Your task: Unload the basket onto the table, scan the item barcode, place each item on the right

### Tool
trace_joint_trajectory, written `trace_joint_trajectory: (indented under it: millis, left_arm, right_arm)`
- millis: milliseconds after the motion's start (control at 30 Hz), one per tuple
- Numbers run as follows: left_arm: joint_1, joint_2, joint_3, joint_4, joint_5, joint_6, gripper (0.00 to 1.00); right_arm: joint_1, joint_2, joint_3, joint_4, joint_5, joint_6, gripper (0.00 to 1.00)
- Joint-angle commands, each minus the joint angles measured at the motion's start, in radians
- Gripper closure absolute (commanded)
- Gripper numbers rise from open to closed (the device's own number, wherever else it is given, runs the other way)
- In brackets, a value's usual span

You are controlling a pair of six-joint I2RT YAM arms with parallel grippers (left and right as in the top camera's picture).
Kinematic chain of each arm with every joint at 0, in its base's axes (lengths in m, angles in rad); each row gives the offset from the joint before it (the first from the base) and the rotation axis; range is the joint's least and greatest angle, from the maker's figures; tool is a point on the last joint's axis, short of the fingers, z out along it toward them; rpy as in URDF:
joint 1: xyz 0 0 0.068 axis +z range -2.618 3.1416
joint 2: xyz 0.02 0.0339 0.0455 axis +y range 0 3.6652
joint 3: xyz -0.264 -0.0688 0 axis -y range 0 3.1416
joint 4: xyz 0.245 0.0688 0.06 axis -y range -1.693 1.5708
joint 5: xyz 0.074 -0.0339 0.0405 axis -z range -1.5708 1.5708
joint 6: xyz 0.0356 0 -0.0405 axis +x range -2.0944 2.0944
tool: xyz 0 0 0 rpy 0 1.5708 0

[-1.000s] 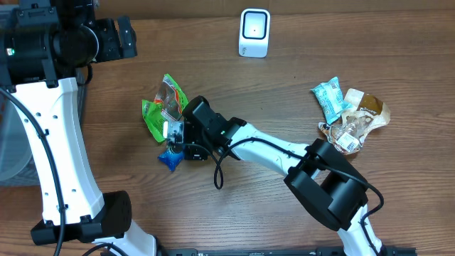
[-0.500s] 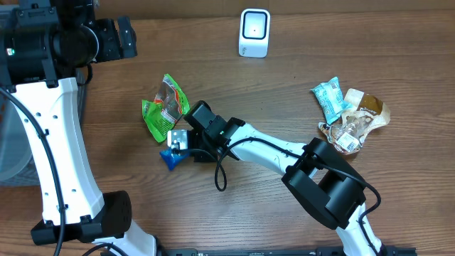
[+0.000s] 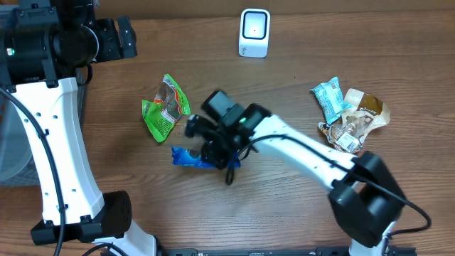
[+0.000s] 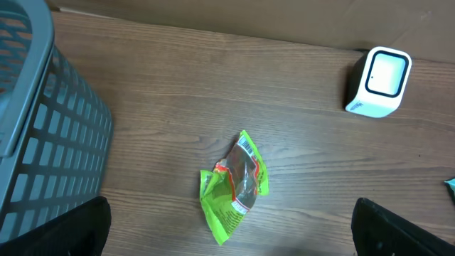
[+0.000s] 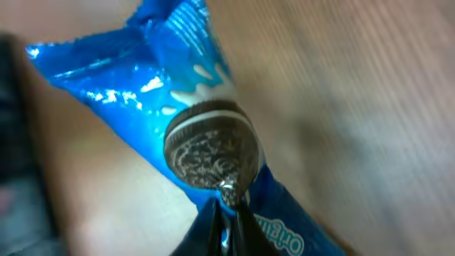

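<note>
The item in hand is a blue cookie packet [image 3: 187,156] [image 5: 186,99]; my right gripper [image 3: 215,152] [image 5: 228,217] is shut on its edge, just right of a green snack packet [image 3: 164,108] [image 4: 235,185]. The packet hangs out to the left of the fingers, and no barcode shows on it. The white scanner [image 3: 254,32] [image 4: 379,81] stands at the table's far edge. My left gripper [image 4: 231,231] is open, high above the green packet, with nothing between its fingers.
A pile of other snack packets [image 3: 351,114] lies at the right. A grey slatted basket [image 4: 43,135] stands at the left edge. The left arm's white column [image 3: 60,142] rises along the left side.
My right gripper has shut on the blue packet and carried it right, away from the green packet. The left arm has not moved.
</note>
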Motion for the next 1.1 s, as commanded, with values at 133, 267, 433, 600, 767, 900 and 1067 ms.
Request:
trace_joint_trajectory:
  millis: [133, 267, 433, 600, 767, 900, 1067]
  left_arm:
    - [0.0, 0.008, 0.003, 0.001, -0.003, -0.01, 0.0]
    - [0.0, 0.008, 0.003, 0.001, -0.003, -0.01, 0.0]
    - [0.0, 0.008, 0.003, 0.001, -0.003, -0.01, 0.0]
    - [0.0, 0.008, 0.003, 0.001, -0.003, -0.01, 0.0]
    - [0.0, 0.008, 0.003, 0.001, -0.003, -0.01, 0.0]
    - [0.0, 0.008, 0.003, 0.002, -0.003, -0.01, 0.0]
    - [0.0, 0.008, 0.003, 0.001, -0.003, -0.01, 0.0]
  right_arm:
    - [-0.242, -0.034, 0.004, -0.061, -0.729, 0.027, 0.96]
    - [-0.34, -0.026, 0.003, -0.056, -0.787, 0.122, 0.96]
    - [-0.354, 0.054, -0.006, -0.039, -0.622, 0.301, 0.96]
    - [-0.34, 0.122, -0.006, -0.026, -0.275, 0.478, 0.67]
    - [-0.341, 0.109, 0.037, -0.029, -0.108, 0.44, 0.5]
    - [-0.282, 0.097, 0.047, -0.039, -0.038, 0.272, 0.36]
    - [-0.095, 0.098, 0.047, -0.054, 0.196, 0.153, 0.31]
